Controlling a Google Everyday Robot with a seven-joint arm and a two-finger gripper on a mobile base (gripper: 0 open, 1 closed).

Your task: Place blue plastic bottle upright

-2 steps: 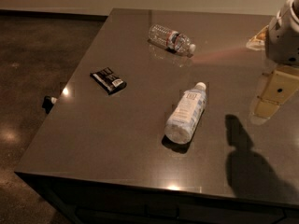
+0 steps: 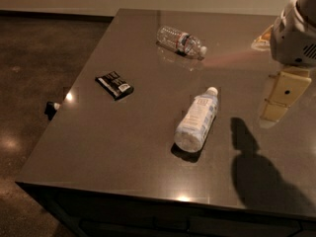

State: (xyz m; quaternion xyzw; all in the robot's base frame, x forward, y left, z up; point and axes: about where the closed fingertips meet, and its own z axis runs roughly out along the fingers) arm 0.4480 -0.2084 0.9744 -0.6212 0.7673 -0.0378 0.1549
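The blue plastic bottle (image 2: 196,118) lies on its side near the middle of the dark table (image 2: 123,147). Its white cap points away from the front edge and its pale label faces up. My gripper (image 2: 272,113) hangs above the table to the right of the bottle, about a bottle's width away, not touching it. Its cream-coloured finger points down, under the white arm housing (image 2: 294,33). It holds nothing that I can see. Its shadow falls on the table in front of it.
A clear ribbed bottle (image 2: 180,42) with a red-and-blue label band lies on its side at the back of the table. A black snack packet (image 2: 114,84) lies at the left. The table's left and front edges drop to a dark floor.
My gripper has edged slightly to the left. The bottles and the packet have not moved.
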